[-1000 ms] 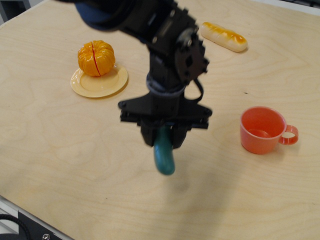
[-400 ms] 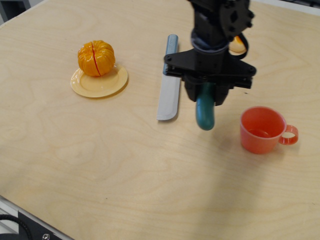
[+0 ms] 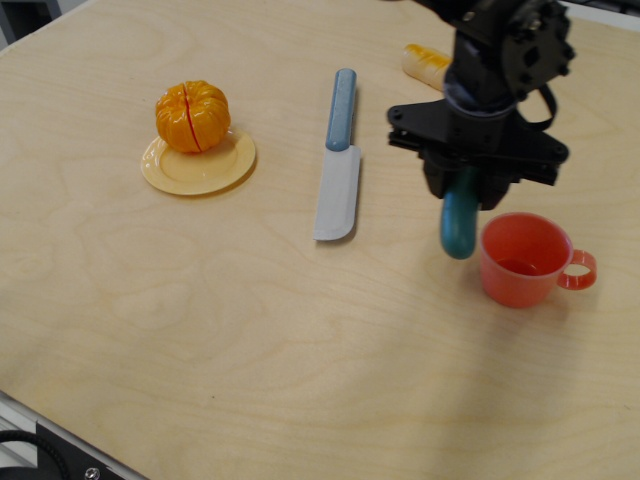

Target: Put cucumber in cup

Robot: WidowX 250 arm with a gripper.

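Note:
My gripper (image 3: 466, 195) is shut on the dark teal-green cucumber (image 3: 459, 226), which hangs upright from the jaws with its lower end free above the table. The coral orange-red cup (image 3: 522, 260) stands upright on the table just right of the cucumber, its ring handle pointing right. The cucumber's lower end is level with the cup's left rim and beside it, not over the opening. The cup looks empty.
A blue-handled grey toy knife (image 3: 338, 160) lies left of the gripper. A pale yellow plate (image 3: 170, 172) with an orange toy fruit (image 3: 192, 116) sits at the far left. A yellow-orange bread roll (image 3: 425, 62) lies behind the arm, partly hidden.
The gripper has carried the cucumber from the table's front middle up and to the right, and it now hangs next to the cup's left side. The knife has come into view.

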